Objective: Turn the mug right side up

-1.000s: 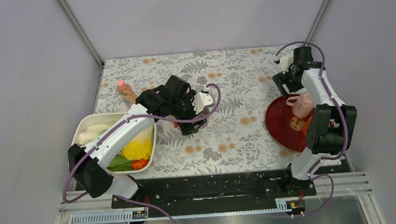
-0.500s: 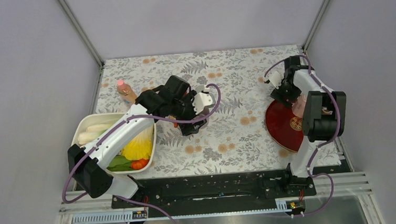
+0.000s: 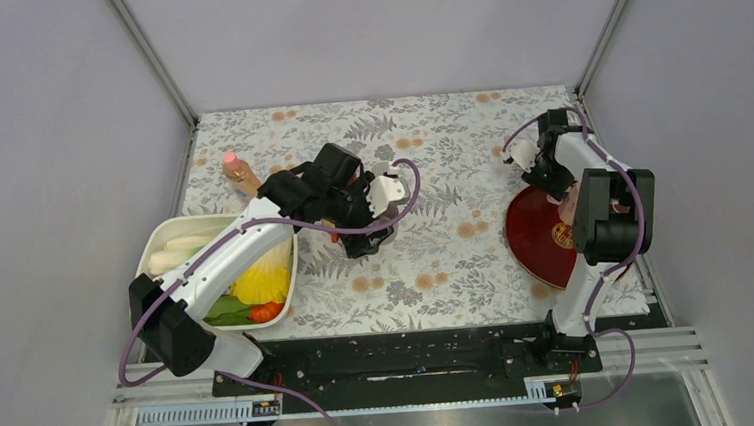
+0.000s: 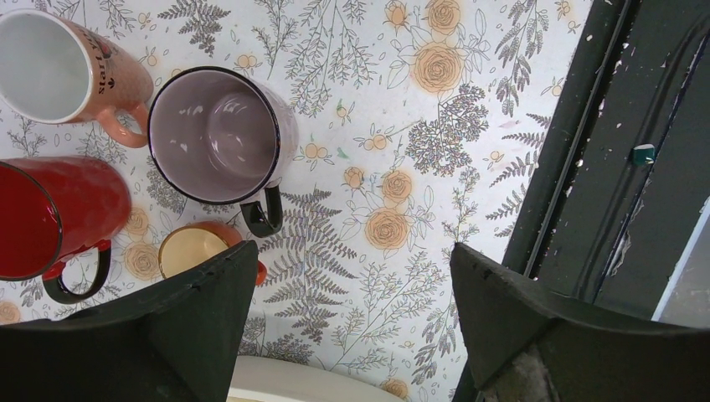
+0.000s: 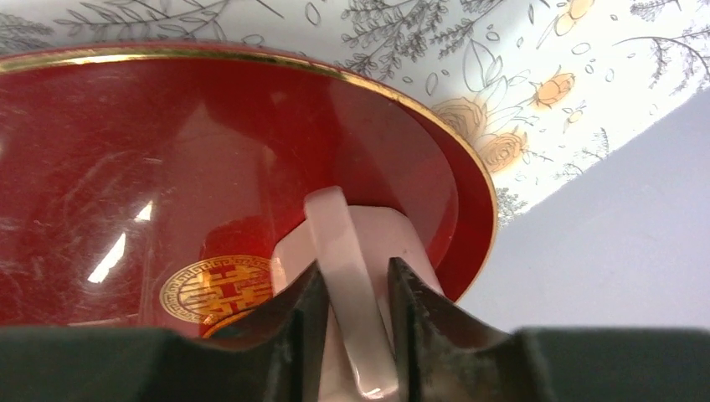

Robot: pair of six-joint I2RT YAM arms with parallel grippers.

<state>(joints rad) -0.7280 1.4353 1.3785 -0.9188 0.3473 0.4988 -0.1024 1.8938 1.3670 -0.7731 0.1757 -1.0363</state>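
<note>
The right claw was closing on the handle between its fingers, not yet holding the pink mug, probably stiff, slick and breakable

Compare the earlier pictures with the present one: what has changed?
The right gripper came in over the red plate and now is closing on the handle of the pink mug. The left arm and the plate stayed put.

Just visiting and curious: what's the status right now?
Right gripper closing on pink mug handle, over red plate; mug's orientation unclear. Left gripper open above other mugs. Nothing seen blocking.
</note>
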